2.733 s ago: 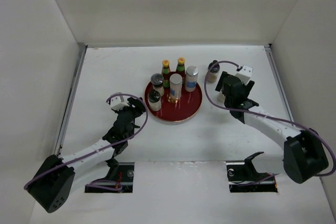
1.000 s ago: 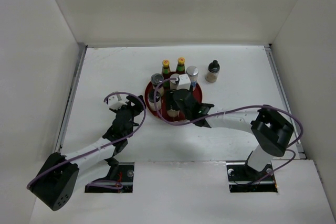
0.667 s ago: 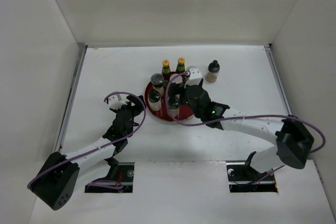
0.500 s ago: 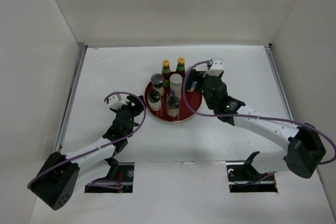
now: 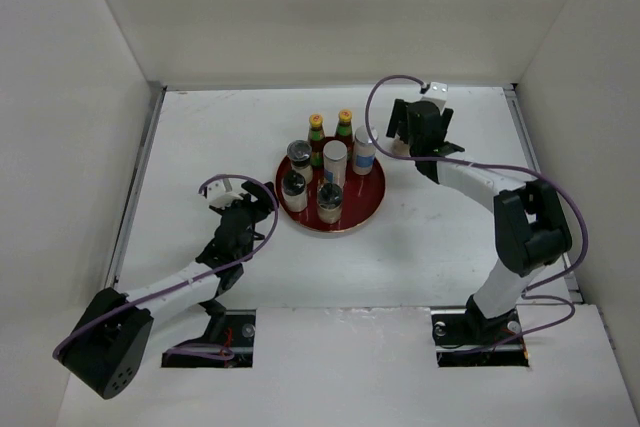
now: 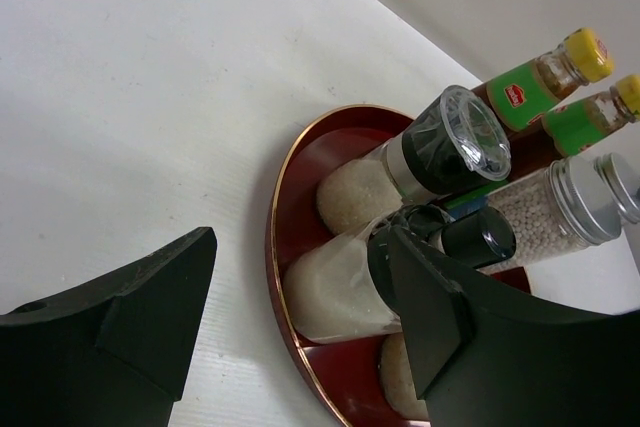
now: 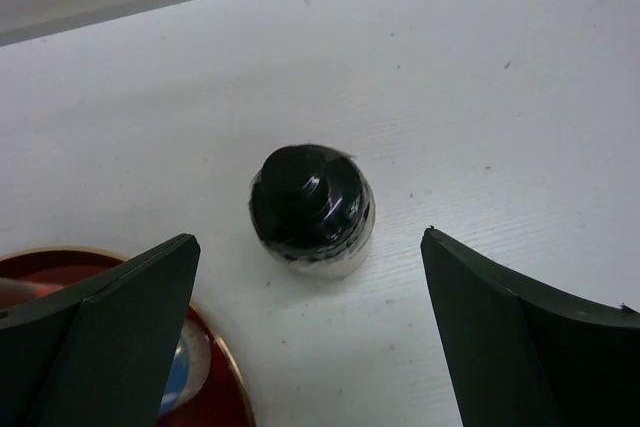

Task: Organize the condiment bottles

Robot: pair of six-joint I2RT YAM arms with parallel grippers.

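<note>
Now the right gripper [image 7: 310,237] hangs spread wide over the black-capped jar [image 7: 311,209], mid-frame on the white table [image 7: 500,67] just beside the red tray [image 7: 215,387]. Closing off-centre could tip the jar or send it rolling. The left gripper [image 6: 300,237] is open too.

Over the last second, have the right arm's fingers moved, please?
Yes: the right fingers swung from above the round dark-red tray rightward, now over the short black-capped jar.

top view: black-capped jar [image 7: 310,209] hidden under right gripper [image 5: 418,132] | left wrist: lowest jar [image 6: 398,387] mostly behind left gripper [image 6: 300,247], cut by bottom edge; shaker [image 6: 555,212] cap cut at right edge | right wrist: tray [image 7: 225,392] cut by bottom edge
</note>
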